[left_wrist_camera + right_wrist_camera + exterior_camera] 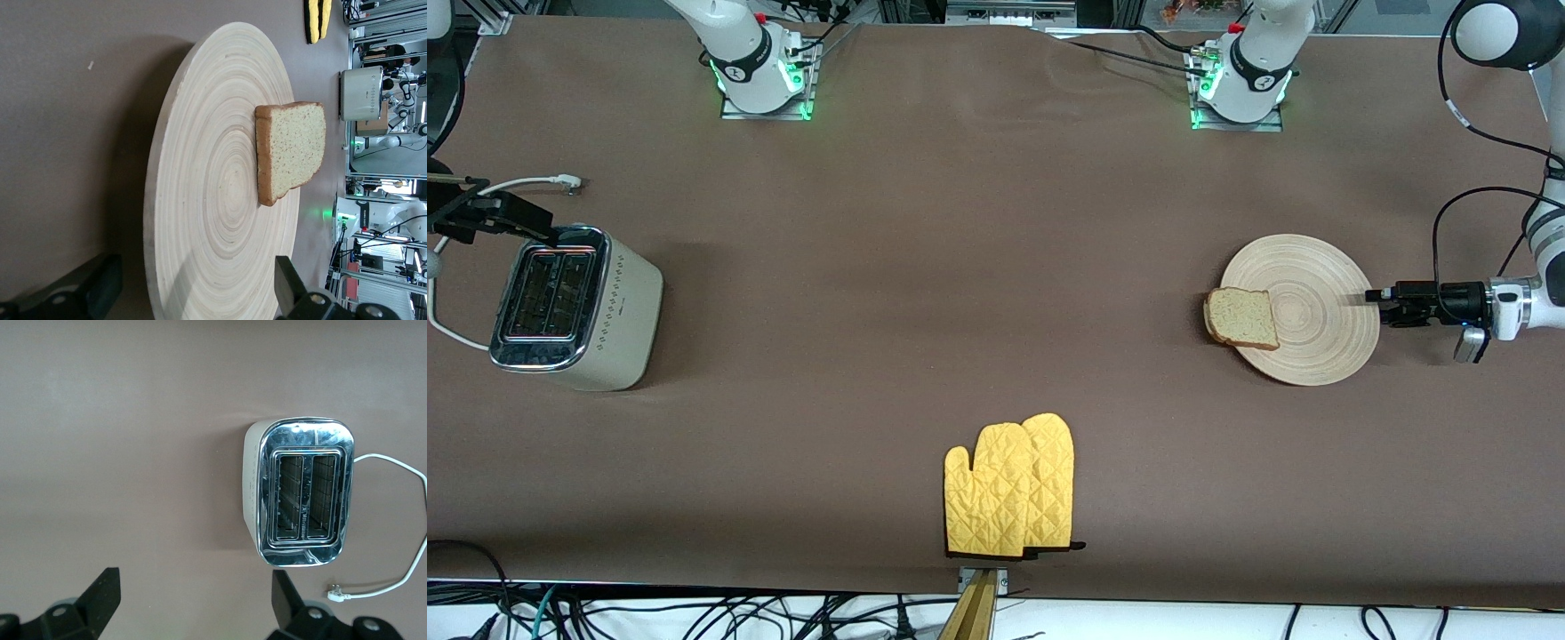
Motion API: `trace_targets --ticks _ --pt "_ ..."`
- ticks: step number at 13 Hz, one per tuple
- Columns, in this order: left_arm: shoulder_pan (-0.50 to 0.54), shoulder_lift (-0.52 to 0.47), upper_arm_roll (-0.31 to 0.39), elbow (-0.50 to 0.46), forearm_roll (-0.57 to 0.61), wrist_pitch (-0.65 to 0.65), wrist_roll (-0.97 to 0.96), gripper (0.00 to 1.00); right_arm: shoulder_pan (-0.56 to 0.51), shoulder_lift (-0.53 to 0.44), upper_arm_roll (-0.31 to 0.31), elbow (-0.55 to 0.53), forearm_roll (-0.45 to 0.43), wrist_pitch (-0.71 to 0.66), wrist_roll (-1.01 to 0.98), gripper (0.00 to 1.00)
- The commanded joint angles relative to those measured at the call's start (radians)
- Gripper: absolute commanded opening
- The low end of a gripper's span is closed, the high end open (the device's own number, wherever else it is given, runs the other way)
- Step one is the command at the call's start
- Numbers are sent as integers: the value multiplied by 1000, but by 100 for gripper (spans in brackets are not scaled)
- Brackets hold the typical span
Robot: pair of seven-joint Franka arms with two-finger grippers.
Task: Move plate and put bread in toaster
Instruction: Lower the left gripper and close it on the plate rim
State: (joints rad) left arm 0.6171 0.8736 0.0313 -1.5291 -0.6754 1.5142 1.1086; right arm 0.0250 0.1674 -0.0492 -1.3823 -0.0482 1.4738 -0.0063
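Plate-move step, not yet gripped. Toaster (574,307) sits at the right arm's end of the table, slots empty; plate (1303,307) lies at the left arm's end, bread (1241,318) overhanging its rim. Left gripper (1376,298), fingers spread, is level at the plate's edge (next: close on the rim). Right gripper (193,603), fingers spread too, waits above the toaster.

White arms with black joint bands, green-lit bases, black cables, black pincers.
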Motion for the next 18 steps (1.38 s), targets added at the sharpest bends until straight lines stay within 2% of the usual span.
trace_targets --ticks 1,3,6,8,9,11,14,15,17,18 --pt "-8 18 4 6 -46 -15 25 97 -13 -6 5 -7 8 10 -4 100" --pt "-10 18 4 6 -46 -15 25 85 -13 -6 5 -7 8 10 -3 100" --pt "-10 21 4 6 -46 -15 25 62 -13 -6 5 -6 8 10 -3 100" --pt "-10 24 4 4 -46 -14 25 55 -14 -6 5 -7 8 10 -3 100" --pt "-10 25 4 4 -46 -14 25 55 -14 -6 5 -6 8 10 -3 100" --pt "-11 33 6 -2 -46 -6 25 40 -14 -6 5 -6 8 10 -3 100" --pt "-11 42 6 -8 -44 4 27 32 -14 -6 5 -7 8 10 -4 100" --pt "-11 42 6 -8 -42 8 27 26 -14 -6 5 -6 8 10 -4 100" --pt "-11 44 6 -8 -41 9 19 4 -14 -6 5 -6 8 10 -4 100" --pt "-13 48 6 -8 -42 12 19 0 -14 -6 5 -7 8 10 -4 100"
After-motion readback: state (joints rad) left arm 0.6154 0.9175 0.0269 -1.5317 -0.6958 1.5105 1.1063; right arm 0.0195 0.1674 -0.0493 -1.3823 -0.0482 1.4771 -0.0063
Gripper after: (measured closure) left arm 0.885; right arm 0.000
